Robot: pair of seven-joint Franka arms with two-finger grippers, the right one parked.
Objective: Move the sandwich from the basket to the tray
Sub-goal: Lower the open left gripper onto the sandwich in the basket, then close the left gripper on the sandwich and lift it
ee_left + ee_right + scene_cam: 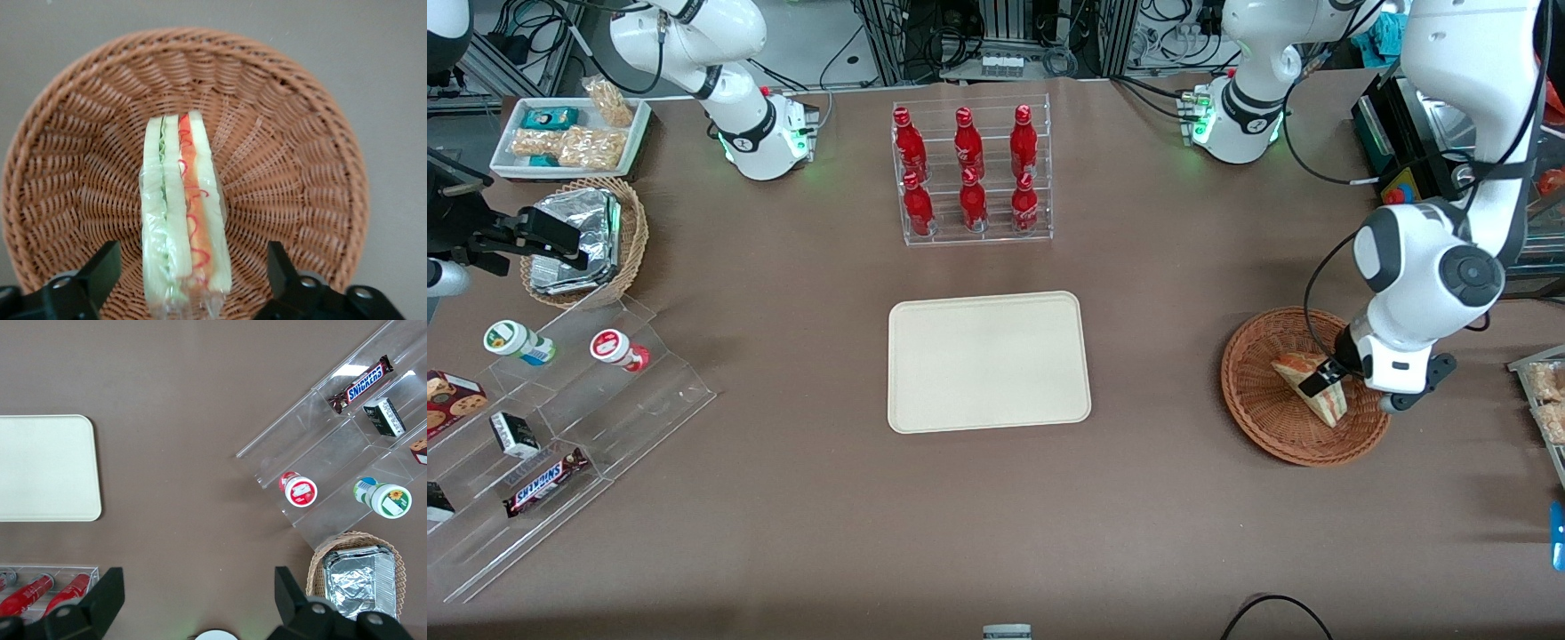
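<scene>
The sandwich (pixel 1309 388), a plastic-wrapped wedge of pale bread with red-orange and green filling (pixel 183 213), lies in the shallow reddish-brown wicker basket (pixel 1258 404) (pixel 293 133) toward the working arm's end of the table. My gripper (pixel 1327 380) (pixel 193 273) is above the basket and stands open. One black finger (pixel 100 267) is on each side of the sandwich's near end, with a gap between each and the wrap. The cream-beige tray (pixel 987 360) (pixel 47 467) lies bare at the table's middle.
A clear rack of red bottles (pixel 969 173) stands farther from the front camera than the tray. Toward the parked arm's end are a tan basket of foil packets (pixel 583 240), a white snack tray (pixel 569 133) and a stepped clear display (pixel 543 427) holding snacks.
</scene>
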